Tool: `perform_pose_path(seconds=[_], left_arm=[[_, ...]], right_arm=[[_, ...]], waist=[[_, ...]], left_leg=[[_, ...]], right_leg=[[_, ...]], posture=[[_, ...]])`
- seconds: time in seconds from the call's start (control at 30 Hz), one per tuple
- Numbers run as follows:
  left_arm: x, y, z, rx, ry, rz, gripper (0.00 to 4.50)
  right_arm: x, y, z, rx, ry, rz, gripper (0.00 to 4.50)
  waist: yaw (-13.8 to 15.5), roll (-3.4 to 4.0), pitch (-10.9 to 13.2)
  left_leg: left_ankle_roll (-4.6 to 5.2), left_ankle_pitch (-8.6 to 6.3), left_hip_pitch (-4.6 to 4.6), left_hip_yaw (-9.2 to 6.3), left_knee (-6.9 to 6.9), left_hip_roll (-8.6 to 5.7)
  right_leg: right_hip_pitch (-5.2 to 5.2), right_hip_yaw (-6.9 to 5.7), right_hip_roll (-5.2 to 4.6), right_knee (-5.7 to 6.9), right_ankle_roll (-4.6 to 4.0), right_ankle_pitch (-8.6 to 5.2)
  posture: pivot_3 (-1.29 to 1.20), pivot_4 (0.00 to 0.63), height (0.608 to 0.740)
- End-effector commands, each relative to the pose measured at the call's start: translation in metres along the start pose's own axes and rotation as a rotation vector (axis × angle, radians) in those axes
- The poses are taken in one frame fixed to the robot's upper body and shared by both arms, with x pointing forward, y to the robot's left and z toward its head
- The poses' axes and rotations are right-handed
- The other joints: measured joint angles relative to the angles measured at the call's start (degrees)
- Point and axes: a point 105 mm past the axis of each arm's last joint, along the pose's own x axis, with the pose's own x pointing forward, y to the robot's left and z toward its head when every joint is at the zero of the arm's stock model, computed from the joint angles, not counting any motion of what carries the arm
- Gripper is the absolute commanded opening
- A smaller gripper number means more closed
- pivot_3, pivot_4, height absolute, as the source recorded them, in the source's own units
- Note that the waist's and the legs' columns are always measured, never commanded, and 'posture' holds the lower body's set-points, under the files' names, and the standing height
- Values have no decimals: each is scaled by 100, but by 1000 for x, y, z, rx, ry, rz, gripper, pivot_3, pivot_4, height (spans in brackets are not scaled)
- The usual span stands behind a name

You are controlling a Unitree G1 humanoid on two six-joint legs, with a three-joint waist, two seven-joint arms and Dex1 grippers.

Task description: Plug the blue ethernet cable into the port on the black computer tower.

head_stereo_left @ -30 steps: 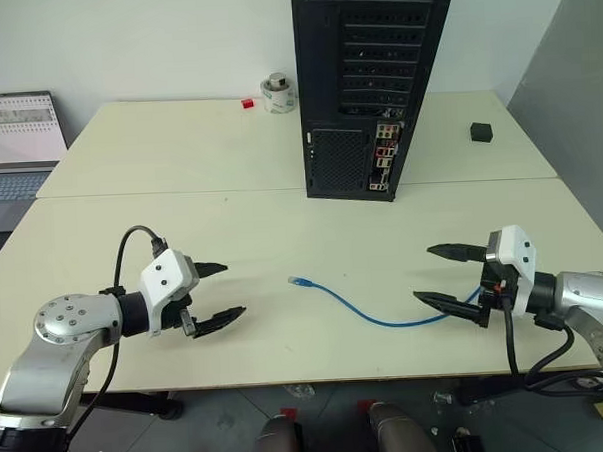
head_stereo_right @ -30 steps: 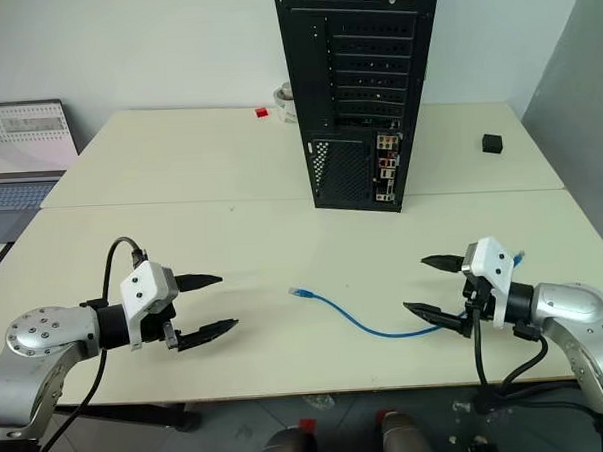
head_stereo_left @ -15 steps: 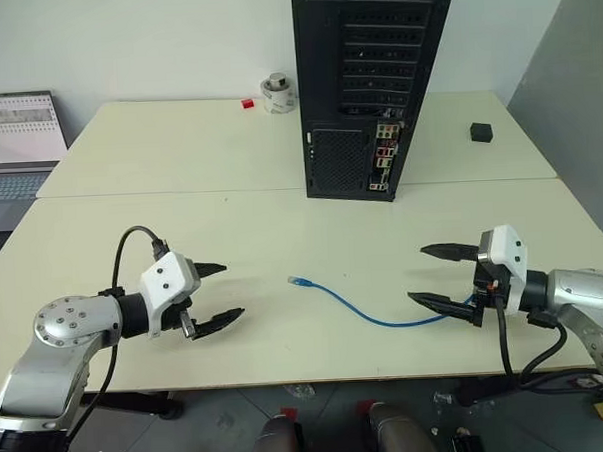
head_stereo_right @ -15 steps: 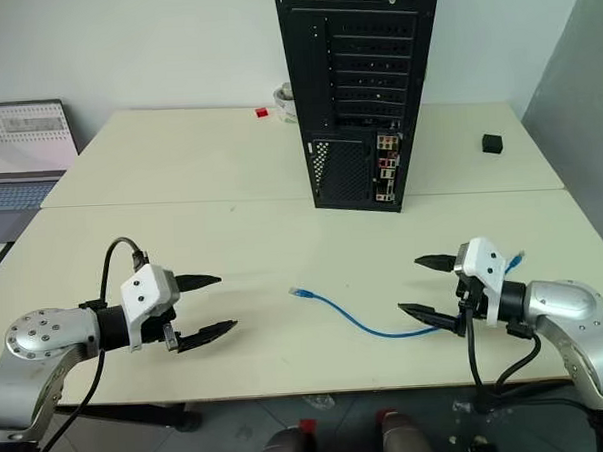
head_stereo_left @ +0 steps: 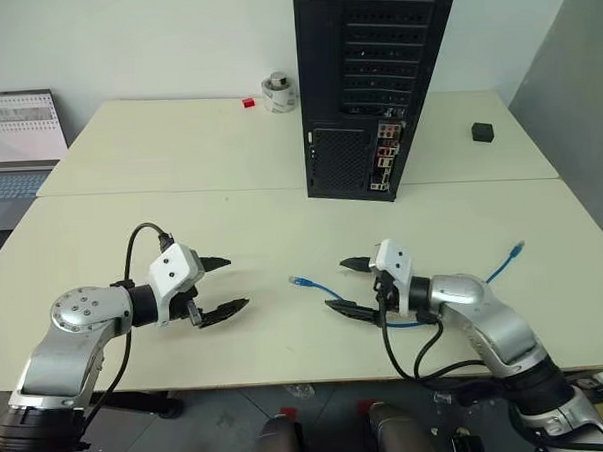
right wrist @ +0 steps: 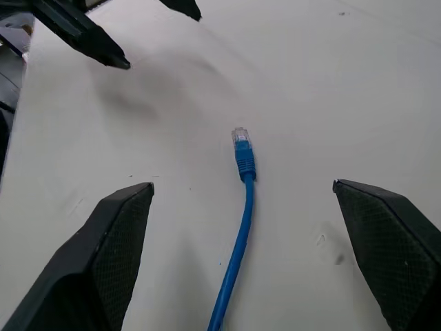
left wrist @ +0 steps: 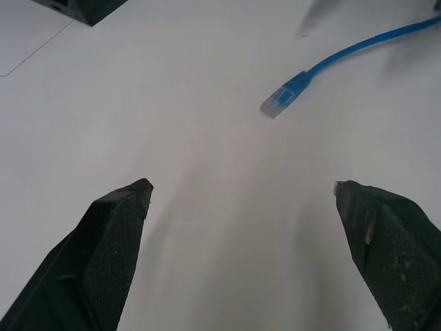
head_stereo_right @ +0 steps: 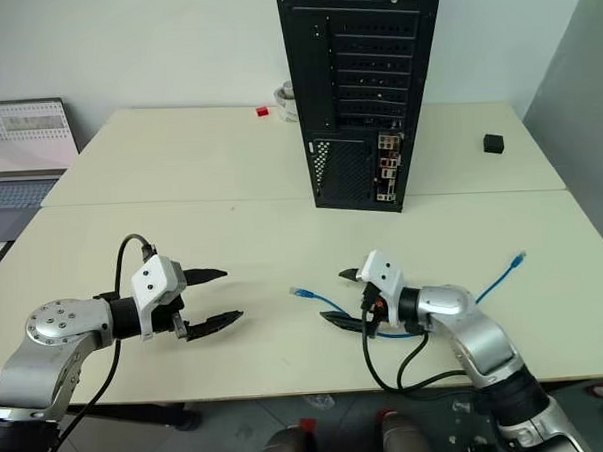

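Your blue ethernet cable (head_stereo_left: 329, 290) lies loose on the table (head_stereo_left: 181, 221), its near plug (right wrist: 240, 143) pointing toward the left gripper (head_stereo_left: 224, 285) and its cord curving under the right arm to a second plug (head_stereo_left: 520, 246) lying off toward the right edge. The black computer tower (head_stereo_left: 370, 83) stands upright well apart from it, farther back on the table, with its narrow strip of coloured connectors (head_stereo_left: 384, 160) facing you low on the rear panel. Both of your tools are spread wide and hold nothing: the right gripper (head_stereo_left: 349, 284) sits low over the table with the cord running between its fingers, just behind the near plug, while the left one hangs beside the plug but apart from it. Expect the cable to be light and limp, so it will likely sag and swing if you grab mid-cord; the plug is small, hard plastic with a latch tab that could probably snap or slip under a skewed pinch. Judging by this, take hold right behind the plug, on the stiffer boot, so you can steer the tip into the port.
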Motion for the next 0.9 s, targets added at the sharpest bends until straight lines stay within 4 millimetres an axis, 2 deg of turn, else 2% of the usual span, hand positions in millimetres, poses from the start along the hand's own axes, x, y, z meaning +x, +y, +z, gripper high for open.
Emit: perform_pose_path(seconds=[0.03, 0.2, 0.3, 0.63, 0.7, 0.73, 0.8, 0.87, 0.9], left_arm=[[0, 2, 9, 42, -27, -9, 4500], [2, 0, 10, 42, -32, -21, 4500], [3, -1, 10, 42, -36, -28, 4500], [10, -7, 12, 47, -57, -64, 4500], [14, -8, 14, 50, -63, -78, 4500], [15, -9, 14, 53, -66, -86, 4500], [22, -12, 16, 62, -74, -117, 4500], [28, -12, 18, 67, -80, -136, 4500], [32, -14, 19, 70, -85, -153, 4500]], right_arm=[[17, -2, -3, -35, 8, -12, 4416], [30, -7, -12, -67, 48, -46, 4416], [32, -6, -13, -99, 60, -44, 3977], [29, -4, -19, -119, 120, -34, 1568], [28, -7, -20, -119, 131, -43, 1026], [26, -7, -20, -119, 135, -46, 936], [23, -8, -18, -133, 140, -40, 353], [21, -8, -16, -145, 142, -36, 28], [19, -8, -14, -148, 140, -34, 28]], waist=[[0, 0, 0], [0, 0, 0], [-2, 0, 0], [1, 0, 0], [5, 0, 0], [6, 0, -1], [10, -1, -1], [19, -1, -1], [15, -1, -1]], left_leg=[[0, 0, -1, 0, 0, 0], [0, 0, 0, 0, 0, 0], [0, 0, 1, -2, -1, 0], [0, 0, 2, -4, 0, 0], [0, 0, 2, -5, 0, -1], [0, 0, 2, -4, 0, -1], [0, 0, 3, -4, 1, -3], [0, 0, 1, -4, 2, -6], [0, 0, 2, -3, 3, -6]], right_leg=[[-1, -1, 0, 0, 0, 0], [-1, -1, -1, 1, 0, 0], [-1, -3, 0, 2, 0, 0], [1, -2, 0, 3, 0, 0], [2, -3, -1, 3, 0, 0], [3, -3, -1, 3, 0, 0], [4, -4, -1, 3, 0, 0], [5, -6, -2, 3, 0, 0], [6, -8, -2, 2, 0, 0]], posture=[[0, 150, 740], [0, 150, 740], [0, 150, 740], [0, 150, 740], [0, 150, 740], [0, 150, 740], [0, 150, 740], [0, 150, 740], [0, 150, 740]])
